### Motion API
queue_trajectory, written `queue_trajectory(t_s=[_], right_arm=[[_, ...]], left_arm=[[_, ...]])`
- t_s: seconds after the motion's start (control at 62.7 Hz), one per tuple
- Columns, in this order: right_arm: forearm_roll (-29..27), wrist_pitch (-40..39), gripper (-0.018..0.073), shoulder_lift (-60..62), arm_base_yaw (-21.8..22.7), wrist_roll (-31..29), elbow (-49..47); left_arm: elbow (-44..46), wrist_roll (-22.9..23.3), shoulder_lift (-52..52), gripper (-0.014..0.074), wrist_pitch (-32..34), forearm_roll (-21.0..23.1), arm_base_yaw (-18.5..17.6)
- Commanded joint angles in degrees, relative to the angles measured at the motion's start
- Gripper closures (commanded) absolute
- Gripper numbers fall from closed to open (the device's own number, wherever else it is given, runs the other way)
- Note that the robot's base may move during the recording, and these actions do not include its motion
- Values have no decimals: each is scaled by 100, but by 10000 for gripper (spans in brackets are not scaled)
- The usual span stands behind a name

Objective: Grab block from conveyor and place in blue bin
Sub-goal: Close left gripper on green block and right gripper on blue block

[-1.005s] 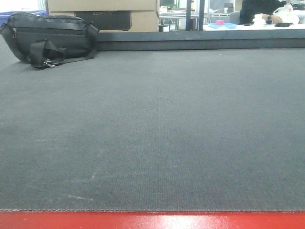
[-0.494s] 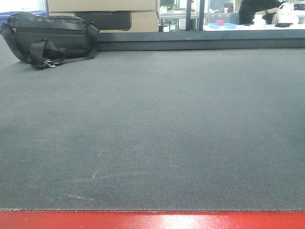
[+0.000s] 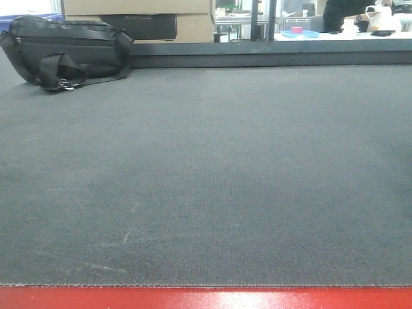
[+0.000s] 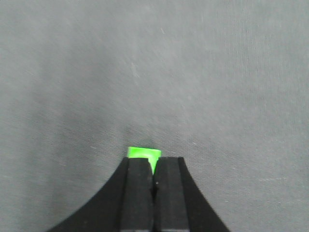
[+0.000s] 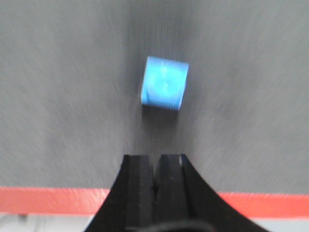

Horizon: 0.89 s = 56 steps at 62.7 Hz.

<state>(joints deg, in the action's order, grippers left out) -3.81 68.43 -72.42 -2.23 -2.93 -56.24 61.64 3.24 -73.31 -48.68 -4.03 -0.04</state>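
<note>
On conveyor (image 5: 58, 96), ahead of right jaws: blue block (image 5: 164, 83) | likely light, rigid; pinch opposite flat faces | right jaws closed, empty; left jaws closed

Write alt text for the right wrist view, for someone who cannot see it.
A blue block lies on the dark grey conveyor belt just ahead of the right gripper, not touching it. The gripper's black jaws are shut together at the bottom centre, with the red frame edge crossing behind them. The picture is somewhat blurred.
</note>
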Motion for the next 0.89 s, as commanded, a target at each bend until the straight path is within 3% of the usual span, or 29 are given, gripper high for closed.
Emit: queue_trajectory(t_s=[0.0,0.271,0.383,0.478,0.59,0.877], right_arm=[[25,10,721,-295,31,54,-42],[25,-324,689,-575,31,459,-140],[25,-416,490,-575,31,609,-140],[25,-627,255,-612,31,608,-140],[50,-835,120,-795,31,608,-140],[73,-1098,184,-1622,31,608,-140]], left_arm=[[67,0,-100,707,16,109,-27],[67,0,-123,707,5,109,-27],[67,0,-124,707,5,119,-27],[67,0,-124,707,5,119,-27],[67,0,-124,707,5,119,-27],[67,0,-124,707,-18,117,-27]])
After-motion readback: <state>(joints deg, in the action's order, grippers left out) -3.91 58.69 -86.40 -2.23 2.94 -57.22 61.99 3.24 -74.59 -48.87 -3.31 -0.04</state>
